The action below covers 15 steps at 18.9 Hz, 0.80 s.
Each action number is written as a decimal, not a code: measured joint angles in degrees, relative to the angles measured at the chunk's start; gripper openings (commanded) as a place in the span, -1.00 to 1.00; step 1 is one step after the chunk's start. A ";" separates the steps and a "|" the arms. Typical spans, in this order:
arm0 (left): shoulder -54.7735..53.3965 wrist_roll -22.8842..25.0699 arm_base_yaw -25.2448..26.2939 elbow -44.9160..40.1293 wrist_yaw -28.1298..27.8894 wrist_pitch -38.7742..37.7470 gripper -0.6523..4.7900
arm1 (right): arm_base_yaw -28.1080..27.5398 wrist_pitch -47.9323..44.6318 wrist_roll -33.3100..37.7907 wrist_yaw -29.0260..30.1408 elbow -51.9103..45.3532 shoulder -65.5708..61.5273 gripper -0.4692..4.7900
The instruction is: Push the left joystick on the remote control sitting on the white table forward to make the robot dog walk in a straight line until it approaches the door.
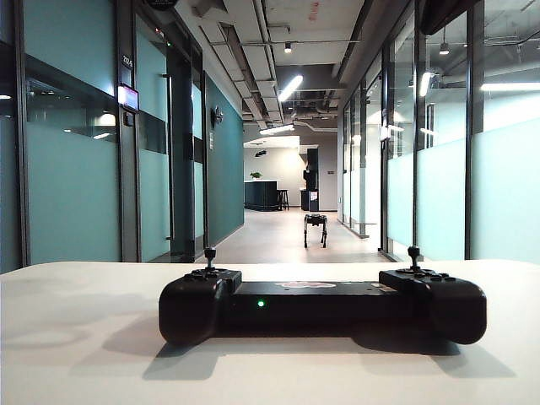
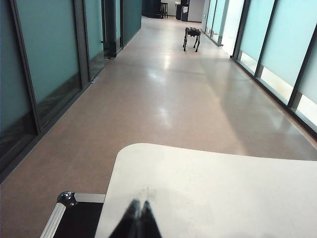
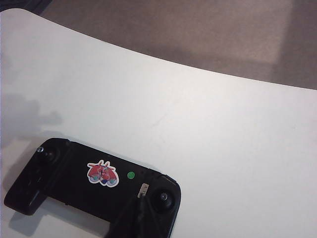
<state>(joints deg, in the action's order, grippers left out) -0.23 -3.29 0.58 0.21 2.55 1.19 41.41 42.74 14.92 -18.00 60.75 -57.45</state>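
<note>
A long corridor (image 1: 287,232) with teal glass walls runs away from the white worktop (image 1: 84,337), whose rounded corner shows in the left wrist view above a black case with metal edging (image 2: 74,213). The remote control (image 1: 321,308) lies flat on the worktop, a green light on its middle bar and a red sticker (image 3: 102,173) on its top face. Far down the corridor floor stands the robot dog (image 1: 315,228), small and dark, well apart from the worktop. The left gripper (image 2: 137,218) hangs over a bare part of the worktop near that corner, its fingers (image 2: 147,218) pressed together and holding nothing; the remote control does not show in its view. The right gripper (image 3: 141,213) sits high above the remote control, its fingers closed, dark and blurred, just beside one thumbstick (image 3: 163,197) in its view. The left joystick (image 1: 209,256) stands upright at the other end, well apart from those fingers.
</note>
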 measured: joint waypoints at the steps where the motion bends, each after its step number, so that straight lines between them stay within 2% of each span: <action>1: 0.00 0.00 0.00 0.02 0.00 0.00 -0.78 | 0.00 -0.02 0.00 0.00 0.00 0.00 -0.82; 15: 0.02 0.00 0.00 0.02 0.00 0.00 -0.78 | -0.13 -0.09 0.00 -1.03 -0.02 0.00 -0.82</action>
<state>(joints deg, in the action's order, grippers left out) -0.21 -3.29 0.58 0.23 2.55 1.19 41.28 42.65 14.92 -19.03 60.73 -57.45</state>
